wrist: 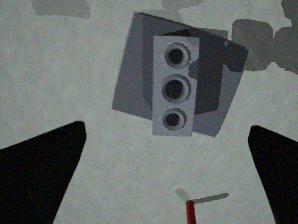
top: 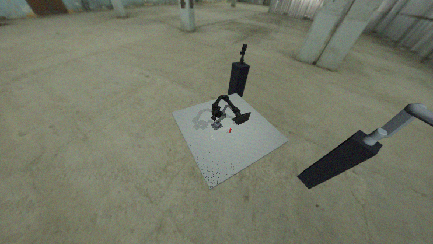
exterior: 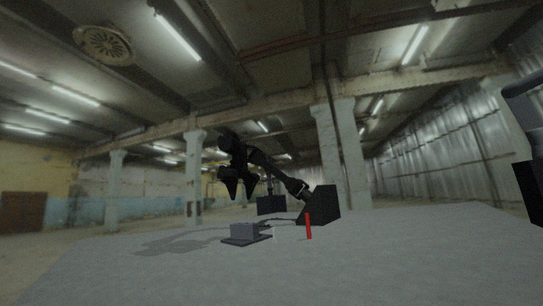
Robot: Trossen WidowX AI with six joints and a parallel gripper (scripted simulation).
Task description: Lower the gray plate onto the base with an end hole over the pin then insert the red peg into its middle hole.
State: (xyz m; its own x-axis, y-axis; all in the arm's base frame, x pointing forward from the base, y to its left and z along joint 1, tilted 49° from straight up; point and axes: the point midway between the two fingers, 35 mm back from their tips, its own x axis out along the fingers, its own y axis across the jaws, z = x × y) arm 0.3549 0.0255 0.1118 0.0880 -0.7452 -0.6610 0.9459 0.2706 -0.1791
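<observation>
The gray plate (exterior: pixel 244 231) (wrist: pixel 159 72) rests on the base (exterior: pixel 243 242) (wrist: pixel 127 90) and looks level. Its three holes face up in the wrist view. The pin cannot be seen, and I cannot tell from the dark holes whether one is around it. The red peg (top: pixel 230 130) (exterior: pixel 308 226) (wrist: pixel 190 212) stands upright, apart from the base. My gripper (top: pixel 214 119) (exterior: pixel 241 199) (wrist: pixel 169 132) is wide open and empty, pointing down above the plate and not touching it.
The pale table top (top: pixel 242 151) (exterior: pixel 342 266) carries the base and peg. The arm's dark mount (top: pixel 241 118) (exterior: pixel 323 205) stands behind the peg. Dark pedestals (top: pixel 238 79) (top: pixel 339 159) stand beyond the table's edges.
</observation>
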